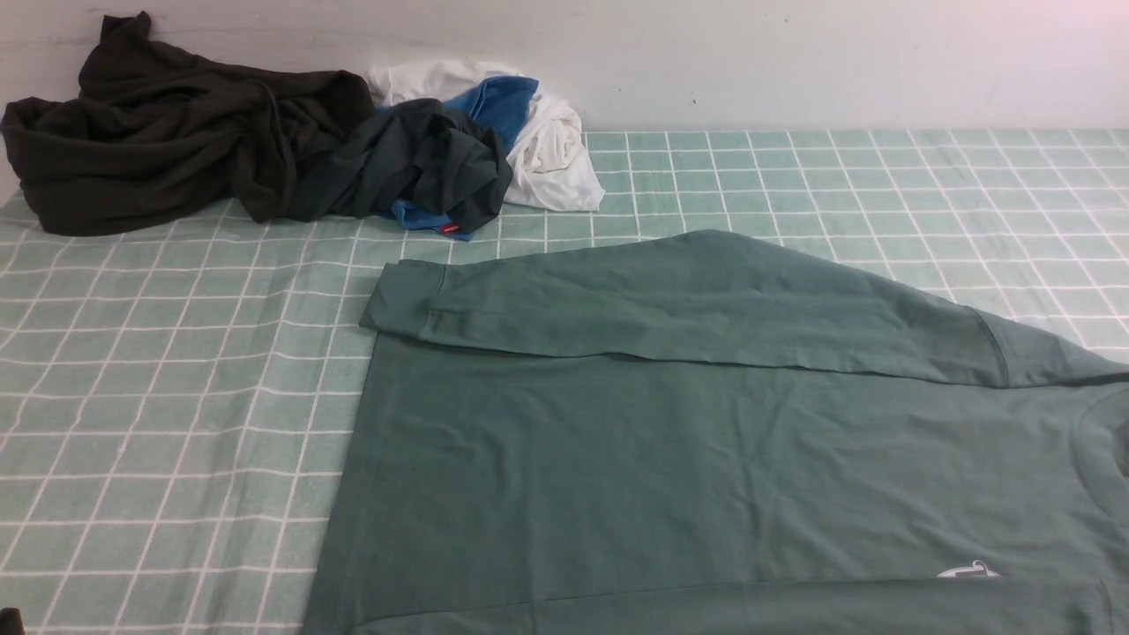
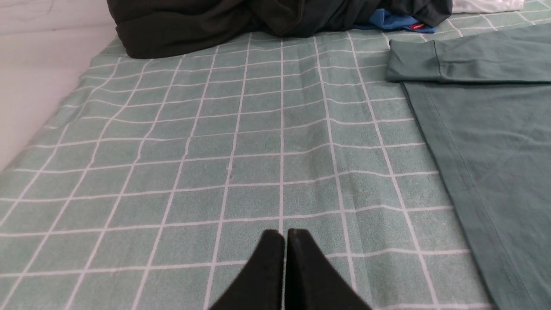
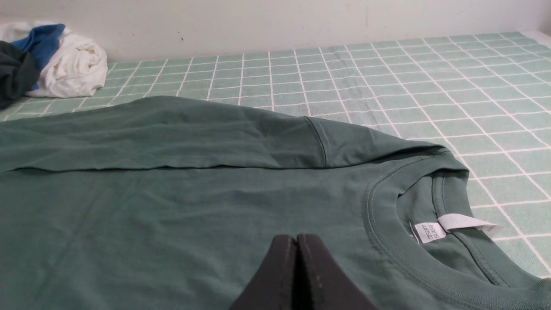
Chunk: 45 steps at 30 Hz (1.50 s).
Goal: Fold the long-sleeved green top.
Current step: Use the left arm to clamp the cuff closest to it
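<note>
The green long-sleeved top [image 1: 706, 459] lies flat on the checked cloth, neck to the right, hem to the left. Its far sleeve [image 1: 706, 300] is folded across the body, cuff [image 1: 401, 295] at the left. A small white logo [image 1: 968, 571] shows near the front edge. In the right wrist view the top [image 3: 172, 206] fills the lower part of the frame, with the ribbed neck [image 3: 387, 241] and white label [image 3: 430, 231]. My right gripper [image 3: 296, 237] hovers over the chest, shut and empty. My left gripper [image 2: 285, 232] is shut over bare cloth, left of the top's hem [image 2: 452, 172]. Neither gripper shows in the front view.
A very dark crumpled garment [image 1: 176, 132] lies at the back left against the wall. Beside it sits a white and blue bundle [image 1: 529, 132]. The green checked cloth [image 1: 176, 397] covers the whole surface. The cloth's left edge [image 2: 51, 120] shows in the left wrist view.
</note>
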Motion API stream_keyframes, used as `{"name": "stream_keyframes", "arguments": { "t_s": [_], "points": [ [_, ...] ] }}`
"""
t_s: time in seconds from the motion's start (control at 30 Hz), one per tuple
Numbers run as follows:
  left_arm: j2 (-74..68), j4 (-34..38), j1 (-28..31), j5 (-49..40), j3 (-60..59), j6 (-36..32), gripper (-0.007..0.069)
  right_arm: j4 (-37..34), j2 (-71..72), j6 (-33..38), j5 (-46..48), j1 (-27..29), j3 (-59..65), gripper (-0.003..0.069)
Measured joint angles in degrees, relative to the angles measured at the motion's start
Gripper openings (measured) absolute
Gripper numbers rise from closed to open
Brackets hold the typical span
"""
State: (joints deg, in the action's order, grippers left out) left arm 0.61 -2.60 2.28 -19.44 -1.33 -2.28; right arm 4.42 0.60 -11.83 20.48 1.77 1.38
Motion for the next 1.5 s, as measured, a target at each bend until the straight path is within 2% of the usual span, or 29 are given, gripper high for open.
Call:
{"name": "stream_keyframes", "arguments": {
  "t_s": [1.5],
  "points": [
    [0.0, -2.4, 0.0, 1.5, -0.3, 0.4, -0.0004, -0.3, 0.0, 0.0, 0.0, 0.0, 0.0, -0.0014]
  ]
}}
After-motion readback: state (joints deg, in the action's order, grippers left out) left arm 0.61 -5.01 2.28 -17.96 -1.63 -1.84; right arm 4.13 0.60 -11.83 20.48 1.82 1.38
